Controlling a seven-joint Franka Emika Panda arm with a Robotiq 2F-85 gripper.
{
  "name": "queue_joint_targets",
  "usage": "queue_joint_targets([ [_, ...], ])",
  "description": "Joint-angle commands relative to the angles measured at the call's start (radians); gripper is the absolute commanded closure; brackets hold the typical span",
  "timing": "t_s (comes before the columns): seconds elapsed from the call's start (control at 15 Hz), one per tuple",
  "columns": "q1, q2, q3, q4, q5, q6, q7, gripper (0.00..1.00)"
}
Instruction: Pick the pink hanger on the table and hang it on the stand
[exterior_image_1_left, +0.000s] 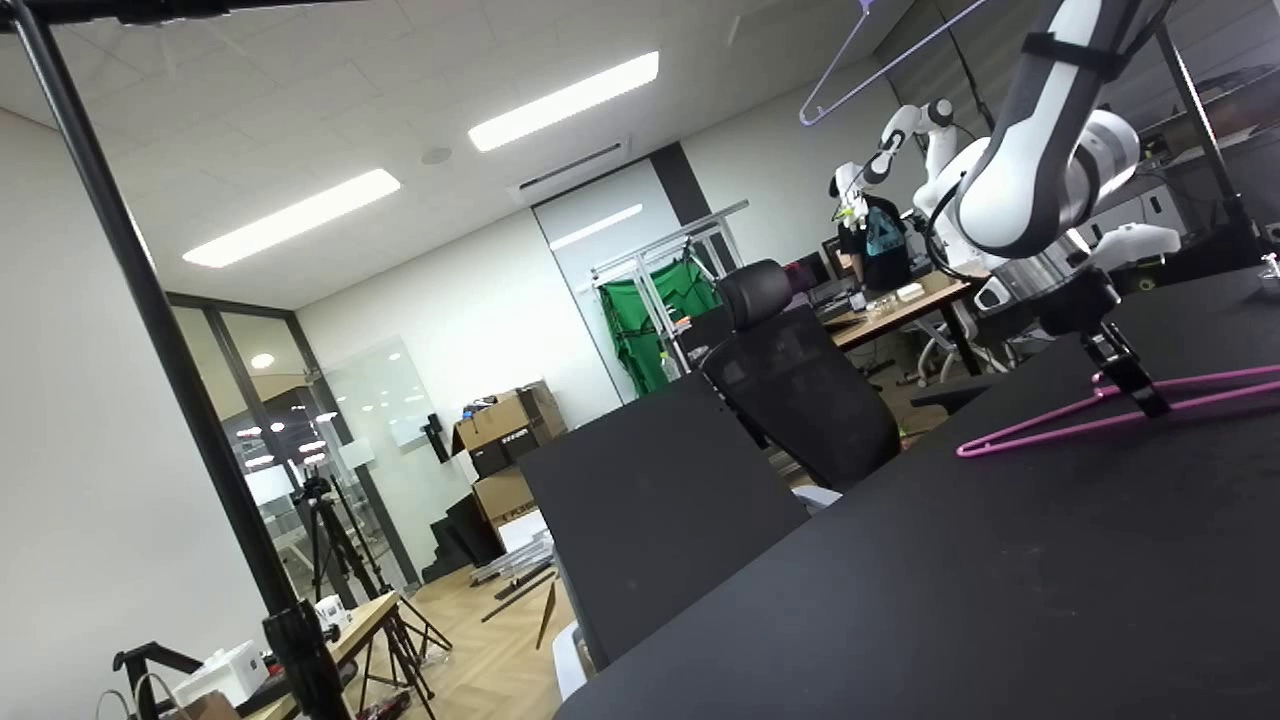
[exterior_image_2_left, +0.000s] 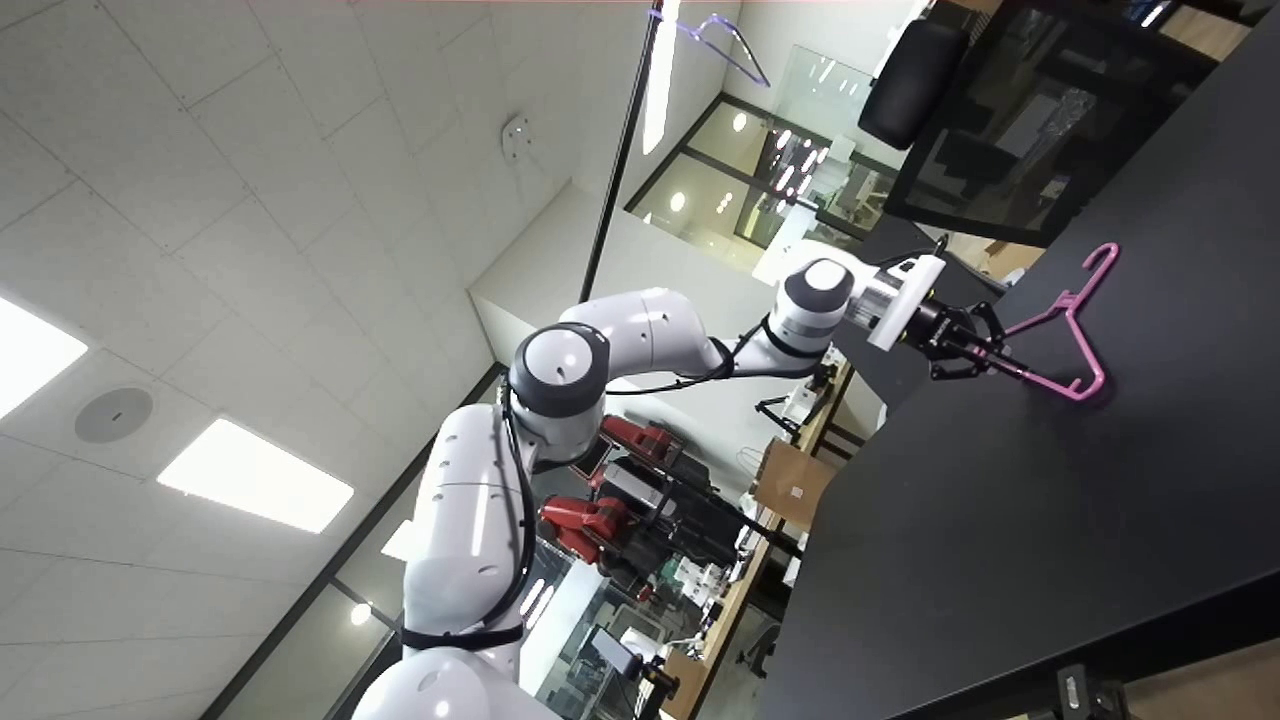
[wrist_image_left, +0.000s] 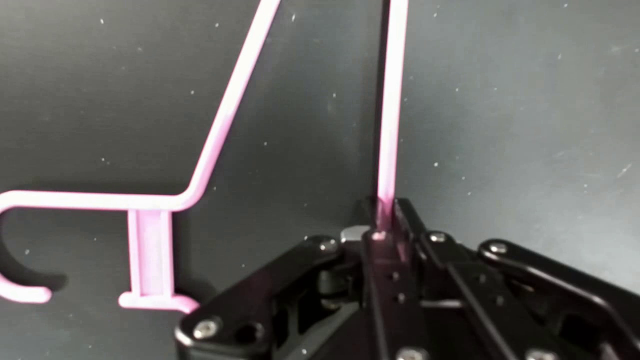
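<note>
Matte black tabletop fills the wrist view behind my gripper. Jaws narrow, clamped on the straight bar of the pink hanger. Its hook sits left in that view, well apart from the jaws; one shoulder runs out of sight under the gripper. Hanger is down at the tabletop, can't tell if it touches all along. In an exterior view one corner is near the tabletop edge, black chair beyond it. Right of the bar, wrist view, I've got a wide stretch of black surface.
</note>
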Motion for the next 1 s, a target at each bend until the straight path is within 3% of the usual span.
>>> queue_joint_targets([
  [0.0,0.043,-0.019,-0.037,0.053,-0.039,-0.129,0.072,0.98],
  [0.47,0.221,-0.17,-0.124,-0.014,-0.283,-0.33,0.249,0.98],
  [0.93,0.372,-0.253,-0.145,-0.062,-0.612,-0.523,0.391,0.98],
])
